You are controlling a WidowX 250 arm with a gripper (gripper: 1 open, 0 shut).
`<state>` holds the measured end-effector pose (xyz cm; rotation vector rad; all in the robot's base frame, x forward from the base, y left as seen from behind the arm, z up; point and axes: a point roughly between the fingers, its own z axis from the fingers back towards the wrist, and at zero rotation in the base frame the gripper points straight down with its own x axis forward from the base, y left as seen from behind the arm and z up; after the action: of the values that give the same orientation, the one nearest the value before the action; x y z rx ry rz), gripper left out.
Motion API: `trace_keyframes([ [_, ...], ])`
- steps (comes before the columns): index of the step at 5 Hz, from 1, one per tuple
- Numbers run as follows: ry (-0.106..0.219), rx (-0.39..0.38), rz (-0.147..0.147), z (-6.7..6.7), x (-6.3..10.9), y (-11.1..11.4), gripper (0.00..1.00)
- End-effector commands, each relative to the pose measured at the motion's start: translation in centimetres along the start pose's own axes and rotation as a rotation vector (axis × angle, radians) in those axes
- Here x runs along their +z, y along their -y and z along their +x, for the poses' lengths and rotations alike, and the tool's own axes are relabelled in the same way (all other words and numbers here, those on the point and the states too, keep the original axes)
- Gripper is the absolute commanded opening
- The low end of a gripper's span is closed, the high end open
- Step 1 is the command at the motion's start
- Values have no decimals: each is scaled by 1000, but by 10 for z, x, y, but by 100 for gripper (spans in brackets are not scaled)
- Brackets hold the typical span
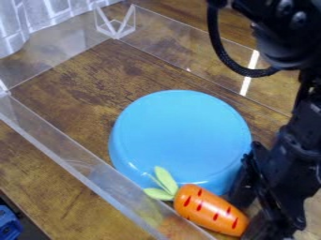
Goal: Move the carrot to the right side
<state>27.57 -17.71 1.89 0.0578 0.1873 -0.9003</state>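
The orange toy carrot (209, 211) lies on the wooden table at the bottom edge of the view, its light green leaves (162, 184) pointing up-left against the rim of the blue bowl (179, 136). My black gripper (266, 204) stands just right of the carrot's tip, low over the table, close to it or touching it. Its fingers (253, 184) merge into dark shapes, so I cannot make out whether they are open or shut. The arm rises along the right edge of the frame.
A clear plastic wall (75, 159) runs along the front left of the table, close to the carrot's leaves. Another clear barrier (226, 52) and a small clear stand (115, 19) sit at the back. Brown wood shows left of the bowl.
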Motion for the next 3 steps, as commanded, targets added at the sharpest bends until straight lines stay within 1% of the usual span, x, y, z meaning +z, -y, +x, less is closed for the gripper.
trace_keyframes([
  [1, 8, 25, 1, -6, 2, -13, 0],
  [3, -1, 31, 1, -6, 2, -15, 0],
])
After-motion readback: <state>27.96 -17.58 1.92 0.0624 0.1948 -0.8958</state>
